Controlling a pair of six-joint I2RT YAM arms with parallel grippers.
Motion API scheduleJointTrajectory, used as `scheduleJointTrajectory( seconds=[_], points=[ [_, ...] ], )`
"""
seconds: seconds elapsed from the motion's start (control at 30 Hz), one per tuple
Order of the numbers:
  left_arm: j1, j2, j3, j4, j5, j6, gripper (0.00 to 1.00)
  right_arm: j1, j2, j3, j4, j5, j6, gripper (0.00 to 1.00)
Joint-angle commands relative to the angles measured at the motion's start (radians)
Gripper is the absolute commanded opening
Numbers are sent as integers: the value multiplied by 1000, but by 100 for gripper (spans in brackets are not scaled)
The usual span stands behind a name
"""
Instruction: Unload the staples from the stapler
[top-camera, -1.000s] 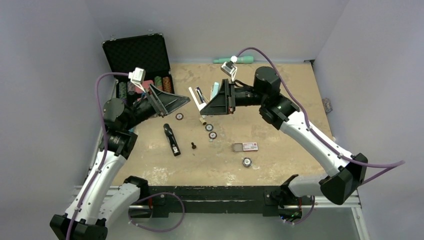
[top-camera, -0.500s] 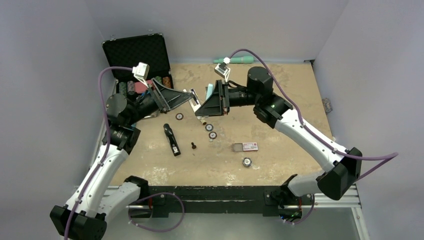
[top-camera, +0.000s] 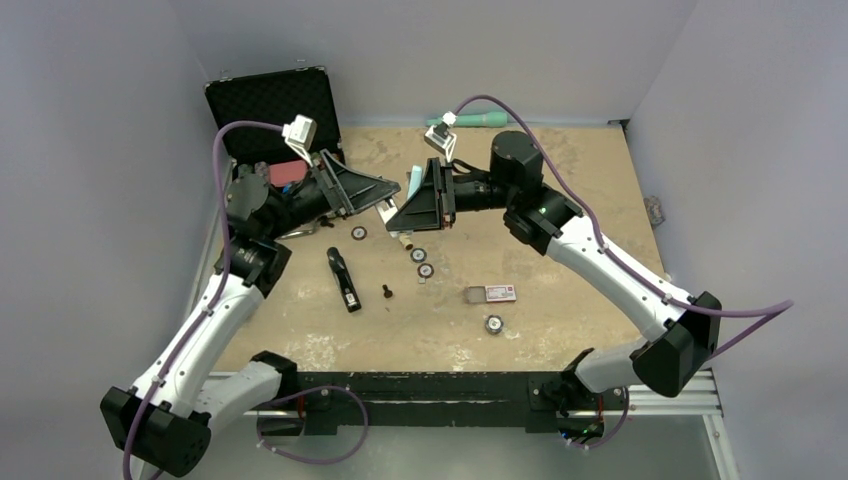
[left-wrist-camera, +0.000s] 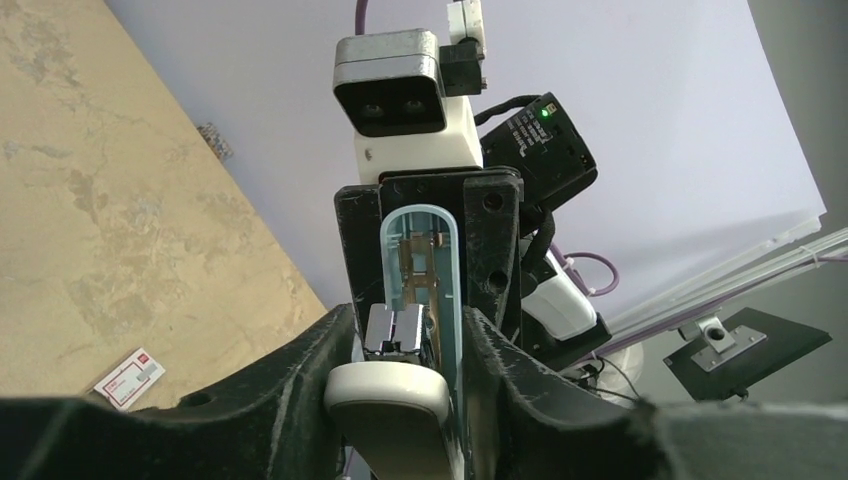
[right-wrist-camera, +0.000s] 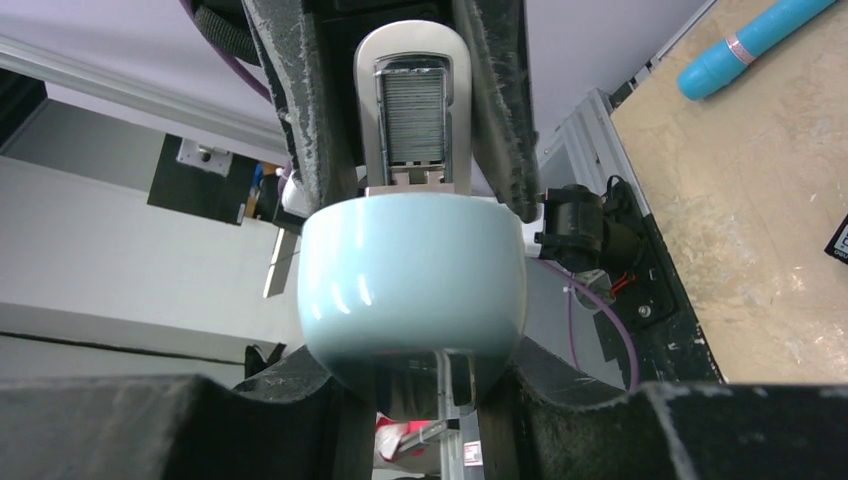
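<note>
Evidently the stapler (right-wrist-camera: 412, 280) is held aloft over the bench (right-wrist-camera: 760, 200) to hinge it open: the right gripper (right-wrist-camera: 415, 335) pinches its pale-blue body (left-wrist-camera: 452, 300), the left gripper (left-wrist-camera: 400, 345) is closing on the white half (left-wrist-camera: 388, 400), and the staples (right-wrist-camera: 412, 118) sit exposed in its channel.

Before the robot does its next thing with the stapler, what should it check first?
1. Left gripper shut on the white half of the stapler: not yet, still closing.
2. Right gripper shut on the blue half: ok.
3. Stapler lifted off the table: ok.
4. Metal track open to view: ok.
5. Staples inside the track: cannot tell.
6. Bare spot underneath for dropping: not ok, poker chips lie close by.
</note>
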Motion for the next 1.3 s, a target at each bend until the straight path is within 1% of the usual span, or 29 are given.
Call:
scheduleJointTrajectory(
  seconds=[0.0,0.03,0.07,0.1,0.2,0.23,0.3,0.4,0.47,0.57,0.73,0.8,1.0,1.03,1.27],
  points=[
    [-6,-14,55,18,-14,19,35,5,-9,52,58,0,-3,0],
    [-6,-15,55,8,-18,19,18,4,-8,53,57,0,-6,0],
    [-7,-18,57,-11,-24,18,3,4,-7,53,53,0,-10,0],
    [-7,-21,57,-29,-31,22,0,5,-7,53,49,0,-15,0],
    [-7,-34,60,-72,-47,29,0,5,-9,50,31,15,-27,1],
    [-8,-37,62,-84,-50,31,0,5,-10,49,24,20,-32,12],
    [-8,-45,69,-113,-55,39,0,4,-14,47,5,29,-48,40],
    [-8,-59,81,-174,-67,60,0,4,-23,35,-42,39,-79,65],
    [-7,-65,90,-218,-69,85,0,4,-32,27,-95,60,-113,76],
    [-6,-80,84,-289,-74,115,0,4,-52,-4,-190,104,-177,78],
    [-4,-124,43,-385,-107,140,0,-12,-94,-65,-328,207,-265,79],
    [-4,-136,33,-425,-120,156,0,-32,-107,-80,-384,217,-293,79],
    [-1,-166,13,-547,-162,206,0,-107,-187,-155,-422,230,-319,80],
    [0,-168,19,-611,-181,235,0,-123,-202,-176,-436,234,-332,80],
    [0,-159,41,-852,-264,350,0,-130,-245,-215,-464,268,-355,79]
  ],
)
